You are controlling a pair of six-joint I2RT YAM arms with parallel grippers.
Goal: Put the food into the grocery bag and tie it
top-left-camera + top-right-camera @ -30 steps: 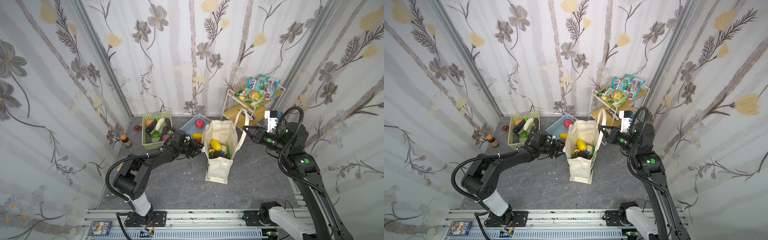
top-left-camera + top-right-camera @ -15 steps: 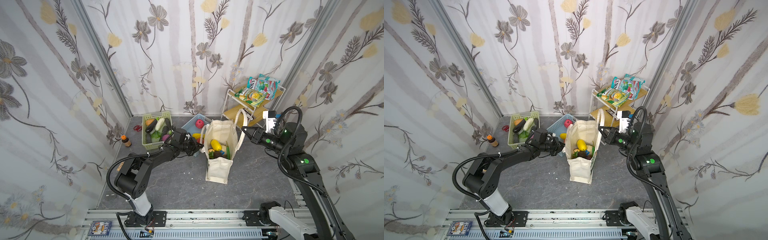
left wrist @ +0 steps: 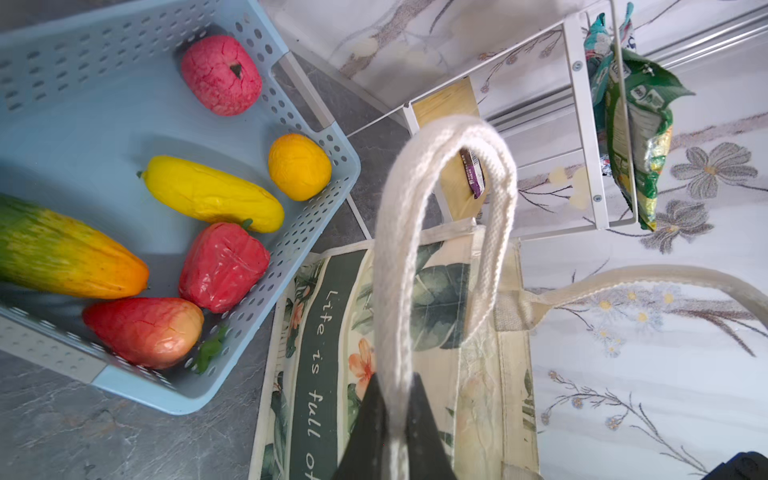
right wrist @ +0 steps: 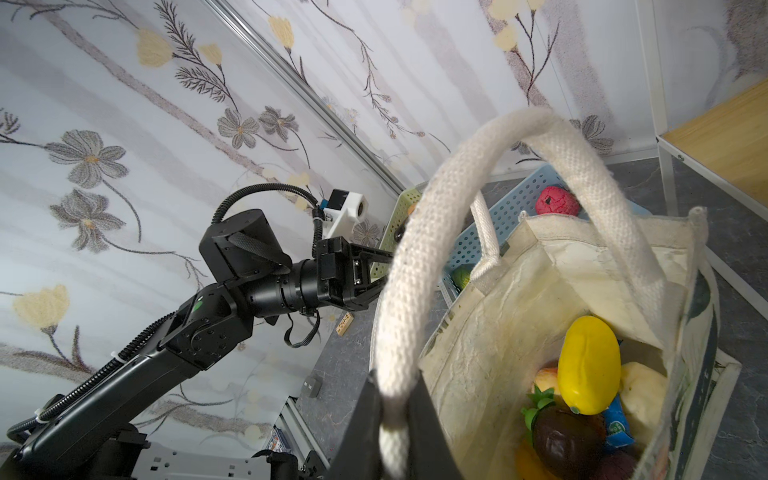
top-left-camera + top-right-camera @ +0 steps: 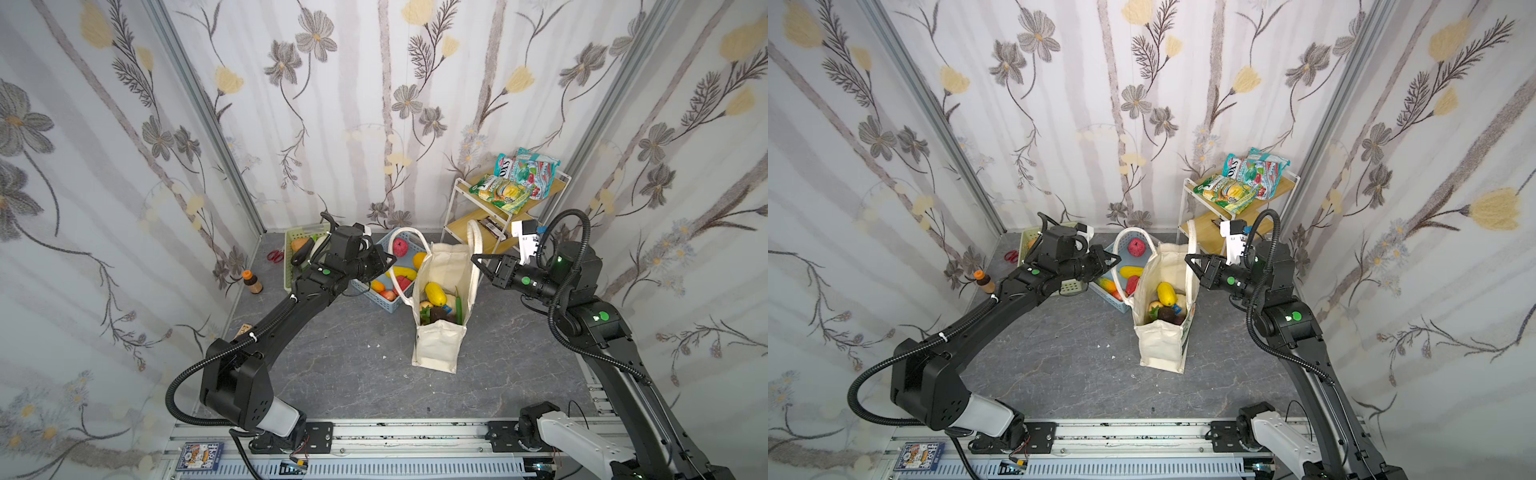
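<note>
The cream grocery bag (image 5: pixel 440 345) (image 5: pixel 1163 345) stands open mid-floor, its green printed side (image 3: pixel 320 332) facing the blue basket. Inside lie food pieces: a yellow fruit (image 4: pixel 588 365), a dark purple one (image 4: pixel 567 432) and a blue packet (image 4: pixel 619 419). My left gripper (image 5: pixel 392 258) (image 3: pixel 395 378) is shut on the bag's left handle (image 5: pixel 405 229) (image 3: pixel 415 208). My right gripper (image 5: pixel 473 257) (image 4: pixel 392 378) is shut on the right handle (image 5: pixel 473 232) (image 4: pixel 424 249). Both handles stand up as loops.
A blue basket (image 5: pixel 374 291) (image 3: pixel 345 145) beside the bag holds red, yellow and orange fruits. Behind the left arm is a green basket (image 5: pixel 293 241) of vegetables. A white shelf rack (image 5: pixel 457 195) with snack bags stands back right. A brown bottle (image 5: pixel 252 282) and red scissors (image 5: pixel 273 255) lie by the left wall.
My left gripper has shut on the left handle and risen toward the back, pulling that handle upright. The right gripper kept its grip and shifted slightly toward the bag.
</note>
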